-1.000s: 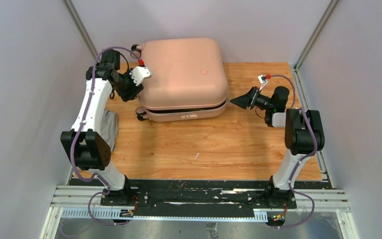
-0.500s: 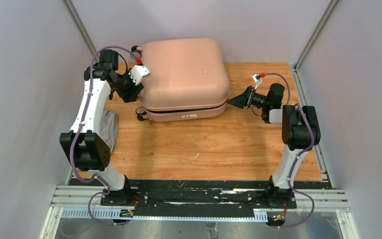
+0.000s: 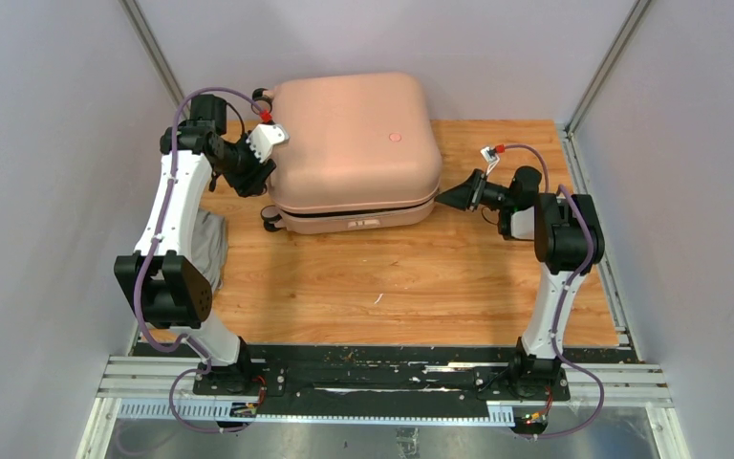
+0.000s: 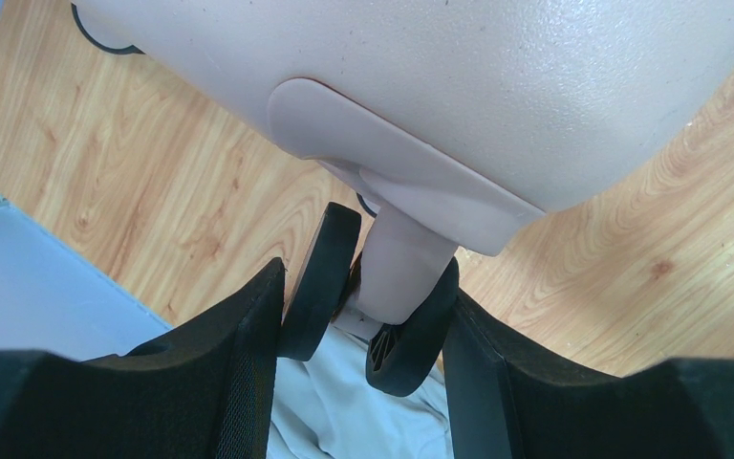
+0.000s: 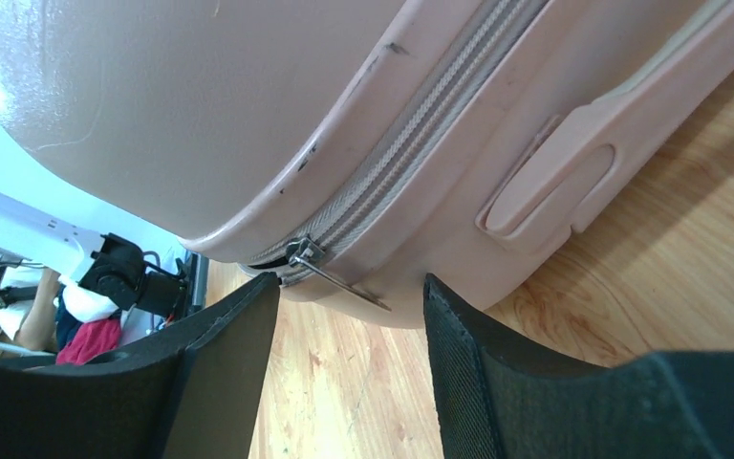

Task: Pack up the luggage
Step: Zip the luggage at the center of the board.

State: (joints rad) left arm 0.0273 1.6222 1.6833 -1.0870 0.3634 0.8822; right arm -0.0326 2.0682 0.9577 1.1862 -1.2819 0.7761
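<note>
Inspecting the left gripper [image 4: 363,287]: its two black fingers [image 4: 248,335] are closed on a wheel [image 4: 320,277] of the luggage [image 3: 354,134]. The twin black discs of that wheel sit between the pads, one disc against each, with the pink wheel stem [image 4: 401,268] running up between them into the shell directly ahead of the gripper. A grey cloth [image 4: 344,411] lies below and behind the wheel, between the fingers, on the wooden table [image 3: 392,277].

The right gripper [image 5: 352,284] has its jaws apart and holds nothing. It faces the opposite corner of the luggage. The metal zipper pull [image 5: 334,275] hangs just ahead of the fingertips, in line with the gap between them. I see no contact between pull and pads. The zipper track [image 5: 420,124] runs from the pull up and away to the gripper's right, and it looks closed along the visible stretch. A moulded pink side handle [image 5: 545,186] sits beyond the right-hand finger.

In the overhead view the luggage lies flat on the table with its lid down, between the two grippers. The left gripper [image 3: 253,177] is at one near corner, and the right gripper [image 3: 459,196] is just off the other.
</note>
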